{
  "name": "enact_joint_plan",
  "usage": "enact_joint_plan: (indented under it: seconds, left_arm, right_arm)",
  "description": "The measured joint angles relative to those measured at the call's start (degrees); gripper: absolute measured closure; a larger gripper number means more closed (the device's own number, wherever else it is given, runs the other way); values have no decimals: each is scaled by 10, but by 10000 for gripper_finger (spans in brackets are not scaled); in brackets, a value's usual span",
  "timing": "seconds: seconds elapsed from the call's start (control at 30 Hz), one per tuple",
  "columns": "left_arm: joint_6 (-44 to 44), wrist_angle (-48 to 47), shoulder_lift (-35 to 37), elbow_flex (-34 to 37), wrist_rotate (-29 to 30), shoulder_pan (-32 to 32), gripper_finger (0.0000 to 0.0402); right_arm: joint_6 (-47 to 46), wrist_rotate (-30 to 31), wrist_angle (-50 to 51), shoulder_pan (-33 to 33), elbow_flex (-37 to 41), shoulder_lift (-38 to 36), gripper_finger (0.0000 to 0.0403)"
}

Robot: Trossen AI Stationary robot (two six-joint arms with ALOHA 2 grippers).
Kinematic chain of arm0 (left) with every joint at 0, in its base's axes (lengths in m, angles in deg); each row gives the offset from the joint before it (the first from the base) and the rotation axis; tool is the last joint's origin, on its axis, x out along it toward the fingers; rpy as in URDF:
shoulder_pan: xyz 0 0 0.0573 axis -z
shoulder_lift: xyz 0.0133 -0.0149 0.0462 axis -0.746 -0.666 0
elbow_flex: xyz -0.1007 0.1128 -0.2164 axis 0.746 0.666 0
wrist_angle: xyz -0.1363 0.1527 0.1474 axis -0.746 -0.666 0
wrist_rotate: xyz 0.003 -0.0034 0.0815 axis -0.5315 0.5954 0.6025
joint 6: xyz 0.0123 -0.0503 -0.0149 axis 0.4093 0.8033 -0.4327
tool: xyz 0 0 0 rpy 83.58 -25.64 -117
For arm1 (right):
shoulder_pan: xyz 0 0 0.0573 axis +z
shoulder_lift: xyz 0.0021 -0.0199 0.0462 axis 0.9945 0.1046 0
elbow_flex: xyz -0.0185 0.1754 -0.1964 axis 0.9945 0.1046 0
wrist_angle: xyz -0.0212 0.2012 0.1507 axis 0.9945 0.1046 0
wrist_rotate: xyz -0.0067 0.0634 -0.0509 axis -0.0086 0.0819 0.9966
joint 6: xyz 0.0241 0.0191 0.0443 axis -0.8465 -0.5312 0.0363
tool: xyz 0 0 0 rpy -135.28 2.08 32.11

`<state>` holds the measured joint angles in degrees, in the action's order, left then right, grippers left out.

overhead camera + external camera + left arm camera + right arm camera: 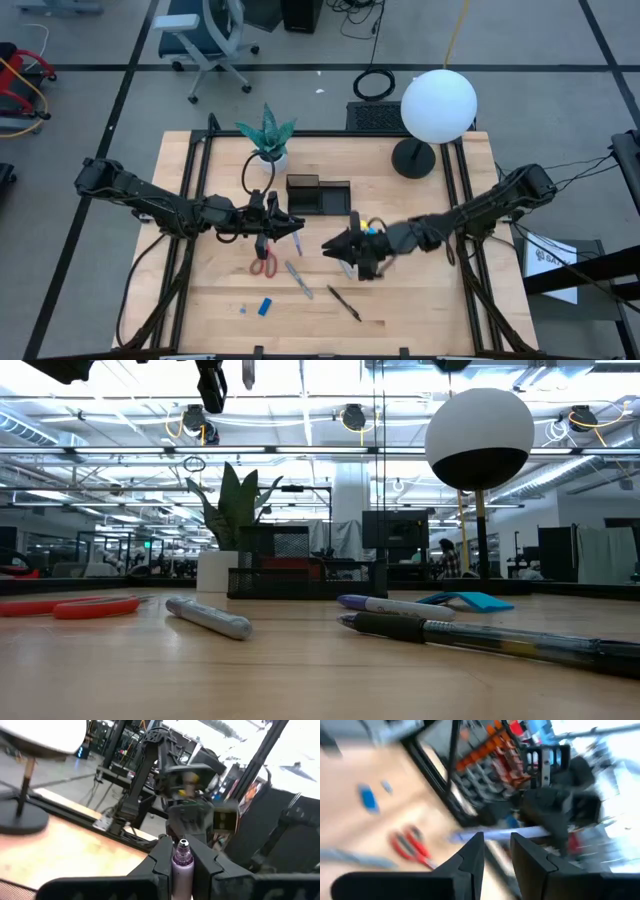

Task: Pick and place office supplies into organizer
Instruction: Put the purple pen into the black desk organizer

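Above the table's centre, the left gripper (297,228) clenches a purple pen (182,865), facing the right gripper (330,247), whose fingers (472,857) stand slightly parted, grasping nothing. The organizer (318,194) sits at 12 o'clock; scissors (264,262) and two pens (298,279) lie toward 6 o'clock.

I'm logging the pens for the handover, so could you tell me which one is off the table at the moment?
The purple pen, clamped in the left tool above the scissors. The grey pen and black pen lie flat on the table.
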<state>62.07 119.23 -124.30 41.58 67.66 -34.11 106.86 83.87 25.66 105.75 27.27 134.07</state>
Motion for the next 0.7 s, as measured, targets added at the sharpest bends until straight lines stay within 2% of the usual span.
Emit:
enact_joint_plan:
  seconds: [0.17,0.27,0.5,0.7]
  left_arm:
    - [80,1,0,0,-8,0,366]
    - [109,4,0,0,-11,0,366]
    - [131,37,-1,0,-17,0,366]
    - [146,37,-32,-21,-17,0,366]
  right_arm:
    - [239,133,-54,40,0,20,314]
    - [346,156,-93,50,0,28,314]
    - [450,157,-103,49,0,30,301]
    - [456,84,-95,49,0,30,247]
